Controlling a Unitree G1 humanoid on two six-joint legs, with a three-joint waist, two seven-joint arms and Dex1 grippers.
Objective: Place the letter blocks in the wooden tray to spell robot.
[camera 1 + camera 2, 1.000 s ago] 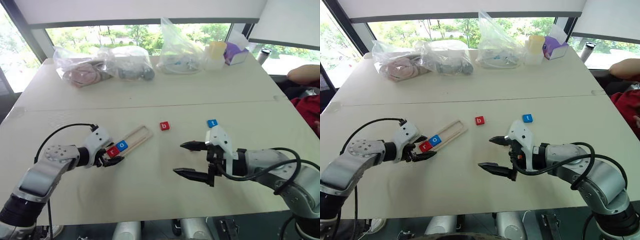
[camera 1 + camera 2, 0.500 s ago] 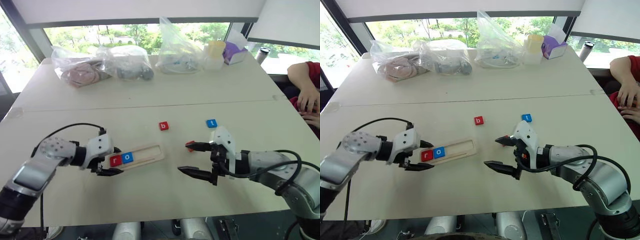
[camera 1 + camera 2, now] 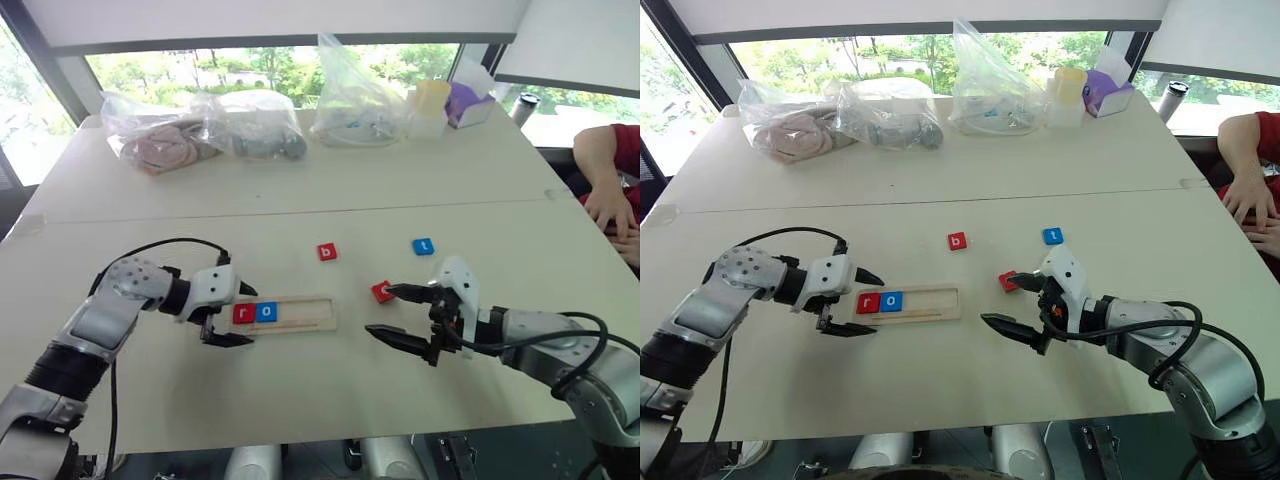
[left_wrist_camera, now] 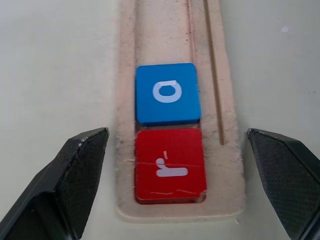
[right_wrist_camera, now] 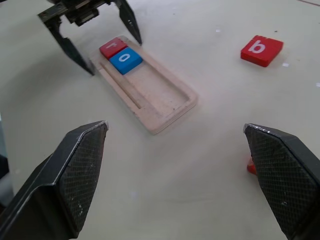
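The wooden tray (image 3: 305, 313) lies flat, parallel to the table's front edge. A red r block (image 3: 243, 313) and a blue o block (image 3: 266, 312) sit side by side at its left end. My left gripper (image 3: 250, 317) is open, one finger on each side of that end, clear of the wood; the left wrist view shows the r (image 4: 170, 165) and o (image 4: 168, 93) between them. My right gripper (image 3: 378, 310) is open, its far fingertip beside a loose red block (image 3: 381, 292). A red b block (image 3: 327, 252) and a blue t block (image 3: 424, 246) lie farther back.
Clear plastic bags (image 3: 250, 125) line the back of the table, with a yellow cup (image 3: 433, 100) and a purple box (image 3: 470, 105) at the back right. A person's hand (image 3: 605, 210) rests at the right edge.
The tray has swung from a diagonal to lie parallel to the front edge. My left gripper was shut on its end and has now opened. My right gripper stayed close to the loose red block.
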